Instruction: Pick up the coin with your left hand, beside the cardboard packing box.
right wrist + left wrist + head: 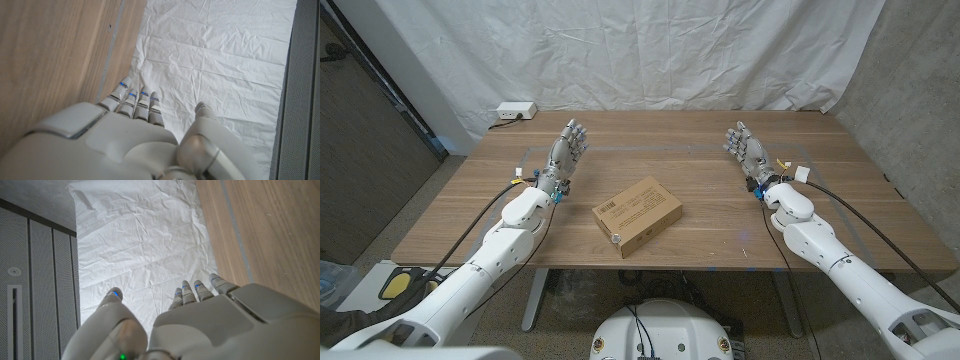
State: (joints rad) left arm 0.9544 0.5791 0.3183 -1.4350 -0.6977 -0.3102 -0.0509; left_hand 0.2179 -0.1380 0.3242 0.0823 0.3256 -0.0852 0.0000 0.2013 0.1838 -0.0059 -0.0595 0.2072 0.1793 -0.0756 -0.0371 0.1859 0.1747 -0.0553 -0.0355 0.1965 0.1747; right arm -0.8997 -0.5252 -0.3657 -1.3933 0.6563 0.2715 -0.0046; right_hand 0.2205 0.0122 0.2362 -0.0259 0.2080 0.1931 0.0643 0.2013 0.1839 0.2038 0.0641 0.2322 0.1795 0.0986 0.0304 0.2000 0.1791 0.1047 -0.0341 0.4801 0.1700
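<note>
**A:** Head view first: the box [637, 214] sits near the middle of the table [470, 215], turned at an angle, and the coin [615, 238] is that small shiny speck right at its near-left corner, touching or just beside it. Hard to say which from here.

**B:** And the left hand [566, 152]?

**A:** Well apart from the coin, further back and out to the left side. It stands up off the table with its fingers extended and a little apart, holding nothing. The left wrist view agrees: fingers [202, 291] stretched out toward the white sheet [140, 245] behind the table, nothing between them.

**B:** Why parked out there?

**A:** My guess is a waiting pose, both arms spread wide so the middle stays open to the head camera. The right hand [746, 148] mirrors it on the other side, fingers straight, nothing in it. Same in its own wrist view [135, 102].

**B:** So nothing done yet?

**A:** I'd say the reach has not begun. The left hand would need to come in toward the near corner of the box and lower.

**B:** Trouble ahead?

**A:** The coin lies flat and thin against the cardboard, so I'd expect the box edge to crowd the fingers. A nudge could shift the box, which looks light.
</note>
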